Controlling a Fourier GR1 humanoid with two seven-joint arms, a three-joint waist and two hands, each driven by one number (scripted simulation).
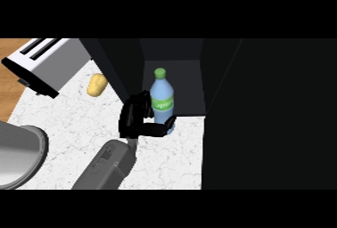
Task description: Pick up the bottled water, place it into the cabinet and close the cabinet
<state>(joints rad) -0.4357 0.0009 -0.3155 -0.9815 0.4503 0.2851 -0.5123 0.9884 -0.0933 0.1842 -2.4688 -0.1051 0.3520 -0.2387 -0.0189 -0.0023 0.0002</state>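
From my seat I see the white marbled table filling the left half of the frame, and the dark cabinet taking the whole right half. Its open compartment sits at upper center, a narrow grey recess between 2 dark walls. The bottled water stands upright at the mouth of that recess, green cap toward the top of the frame, its base right at the table's edge with the cabinet. There is little room on either side of it; the left wall runs just beside the bottle.

My left hand comes up from the lower center on its grey forearm, and its black fingers curl round the bottle's lower part from the left, the thumb wrapping across the front just above the base.

Open table lies to the left of the arm. A toaster sits in the upper left, a yellow potato-like item near it, and a grey sink rim at the lower left edge.
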